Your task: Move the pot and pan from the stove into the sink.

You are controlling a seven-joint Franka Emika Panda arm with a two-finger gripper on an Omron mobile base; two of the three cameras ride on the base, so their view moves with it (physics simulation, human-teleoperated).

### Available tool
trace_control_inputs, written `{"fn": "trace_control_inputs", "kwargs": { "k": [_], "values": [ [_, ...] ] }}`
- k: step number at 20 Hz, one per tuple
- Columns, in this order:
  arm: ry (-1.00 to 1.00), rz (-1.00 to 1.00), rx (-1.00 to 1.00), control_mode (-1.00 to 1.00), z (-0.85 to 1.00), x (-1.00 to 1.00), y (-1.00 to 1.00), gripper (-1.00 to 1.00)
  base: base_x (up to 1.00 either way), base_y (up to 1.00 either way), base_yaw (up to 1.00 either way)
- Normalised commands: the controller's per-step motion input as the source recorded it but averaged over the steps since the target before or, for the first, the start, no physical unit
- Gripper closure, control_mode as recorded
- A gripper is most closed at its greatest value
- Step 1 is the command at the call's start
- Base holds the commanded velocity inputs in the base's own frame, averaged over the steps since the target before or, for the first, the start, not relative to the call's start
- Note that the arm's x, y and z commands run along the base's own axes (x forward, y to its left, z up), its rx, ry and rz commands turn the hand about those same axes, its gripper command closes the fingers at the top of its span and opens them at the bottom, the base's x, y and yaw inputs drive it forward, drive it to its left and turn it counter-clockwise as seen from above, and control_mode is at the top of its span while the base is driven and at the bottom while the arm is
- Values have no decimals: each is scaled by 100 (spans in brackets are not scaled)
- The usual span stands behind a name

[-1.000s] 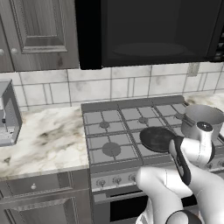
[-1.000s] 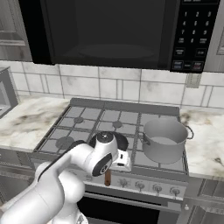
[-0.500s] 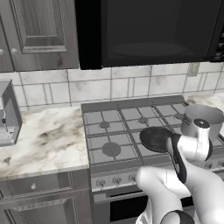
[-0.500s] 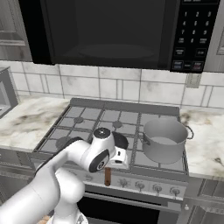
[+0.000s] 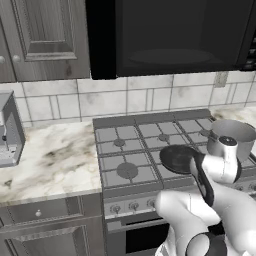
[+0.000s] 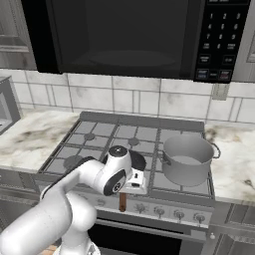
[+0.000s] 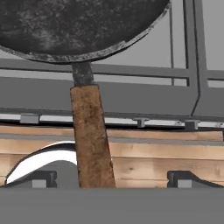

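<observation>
My gripper (image 7: 109,177) stands wide open, holding nothing, its tips flanking the pan (image 7: 74,26) handle. The pan sits empty on the stove (image 6: 99,134) front; the pot (image 6: 187,159), at three o'clock, looks empty.

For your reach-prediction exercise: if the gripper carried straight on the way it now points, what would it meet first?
Most likely the pan's brown handle, which runs up the middle of the hand view between the open gripper's tips. How far off it lies is unclear.
</observation>
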Motion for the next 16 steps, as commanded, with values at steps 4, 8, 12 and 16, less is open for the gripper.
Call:
{"fn": "trace_control_inputs", "kwargs": {
  "k": [4,8,12,16],
  "values": [
    [1,1,-1,-100,-69,0,29,-100,0,0,0],
    [0,0,-3,-100,-51,0,34,-100,0,0,0],
    [0,0,-4,-100,-26,0,16,-100,0,0,0],
    [0,0,0,-100,0,0,0,100,0,0,0]
  ]
}}
